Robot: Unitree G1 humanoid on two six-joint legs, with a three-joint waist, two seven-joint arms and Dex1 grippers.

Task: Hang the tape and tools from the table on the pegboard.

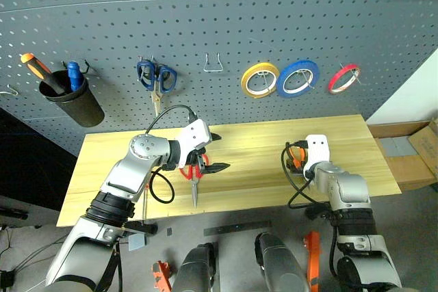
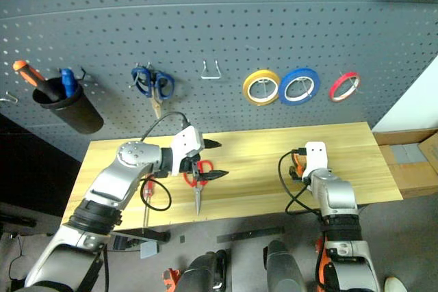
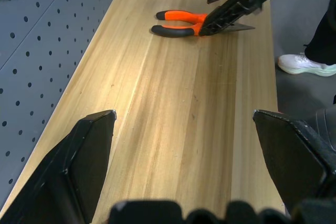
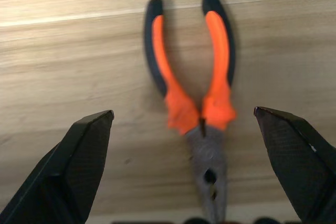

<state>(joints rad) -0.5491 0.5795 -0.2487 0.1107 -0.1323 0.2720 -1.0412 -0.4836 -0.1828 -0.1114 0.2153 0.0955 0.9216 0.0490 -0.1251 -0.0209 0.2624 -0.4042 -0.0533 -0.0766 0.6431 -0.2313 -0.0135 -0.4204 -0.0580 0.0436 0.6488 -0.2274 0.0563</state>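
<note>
Two tools lie in plain sight on the desk [image 1: 260, 145], below the pegboard [image 1: 226, 25], where the red tape [image 1: 343, 78] already hangs on a hook beside the blue roll [image 1: 298, 77] and yellow roll [image 1: 259, 79]. Biggest risk, to my eye, sits with the right gripper [image 4: 184, 171]: its fingers are spread wide and empty above the pliers [image 4: 191, 82], straddling the joint, so a close from here could pinch the nose or hinge instead of the handles and leave the tool swinging or dropped near the desk edge. Next, the left gripper [image 1: 217, 152], also spread and empty, hovers over the red scissors [image 1: 194, 176]; a low sweep could knock them or skid their blades toward the front edge. Smallest, a red-handled screwdriver [image 2: 146, 200] is half hidden by the left arm and could be brushed off.
</note>
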